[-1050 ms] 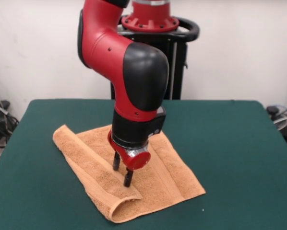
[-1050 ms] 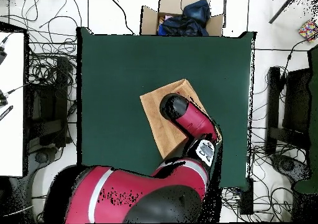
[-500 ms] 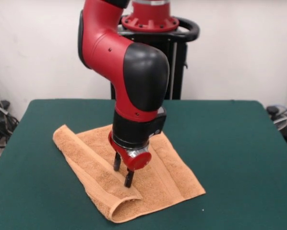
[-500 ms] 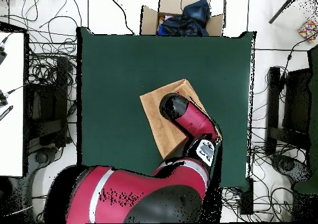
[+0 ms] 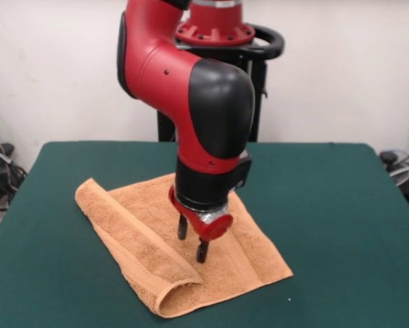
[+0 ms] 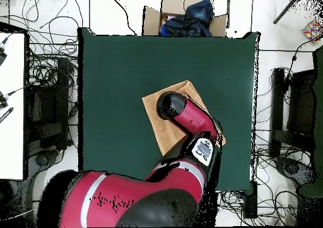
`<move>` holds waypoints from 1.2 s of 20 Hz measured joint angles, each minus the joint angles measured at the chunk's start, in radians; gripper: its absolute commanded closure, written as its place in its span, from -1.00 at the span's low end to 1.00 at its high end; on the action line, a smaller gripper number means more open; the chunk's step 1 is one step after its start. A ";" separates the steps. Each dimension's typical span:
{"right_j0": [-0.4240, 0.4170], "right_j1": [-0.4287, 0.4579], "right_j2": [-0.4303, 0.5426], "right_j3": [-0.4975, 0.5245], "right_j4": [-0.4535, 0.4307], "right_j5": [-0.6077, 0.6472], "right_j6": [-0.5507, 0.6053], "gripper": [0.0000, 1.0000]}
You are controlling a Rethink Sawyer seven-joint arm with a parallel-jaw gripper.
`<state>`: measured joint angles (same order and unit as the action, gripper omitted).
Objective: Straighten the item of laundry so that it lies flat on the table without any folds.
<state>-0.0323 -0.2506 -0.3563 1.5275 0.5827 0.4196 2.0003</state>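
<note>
The item of laundry [image 5: 133,229], an orange-tan terry towel, lies on the green table [image 5: 327,205] left of centre. A long strip along its front-left edge is folded over onto the rest, with a rolled loop at the near corner. My gripper [image 5: 192,240] points down over the middle of the towel, right of the folded strip. It is open, its two black fingers [image 5: 202,251] apart with nothing between them, their tips at or just above the cloth. In the overhead view the arm [image 6: 183,115] covers much of the towel [image 6: 158,121] and hides the gripper.
A cardboard box [image 6: 183,17] with dark contents stands beyond the table's far edge in the overhead view. Cables and equipment lie on the floor around the table [image 6: 126,67]. Green cloth stretches wide to the right of the towel in the front view.
The arm and open gripper have shifted to the right in the front view, away from the folded strip. The towel has not moved.
</note>
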 measured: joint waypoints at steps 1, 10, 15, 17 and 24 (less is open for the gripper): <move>0.005 0.000 -0.002 -0.005 0.000 0.017 0.000 -1.00; 0.052 0.007 -0.019 -0.040 0.000 0.069 0.000 -1.00; 0.088 0.049 -0.081 -0.069 0.000 -0.026 0.000 -1.00; 0.096 0.061 -0.097 -0.075 0.000 -0.054 0.000 -1.00; 0.118 0.112 -0.155 -0.088 0.000 -0.183 0.000 -1.00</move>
<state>0.0853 -0.1388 -0.5111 1.4397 0.5829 0.2369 2.0003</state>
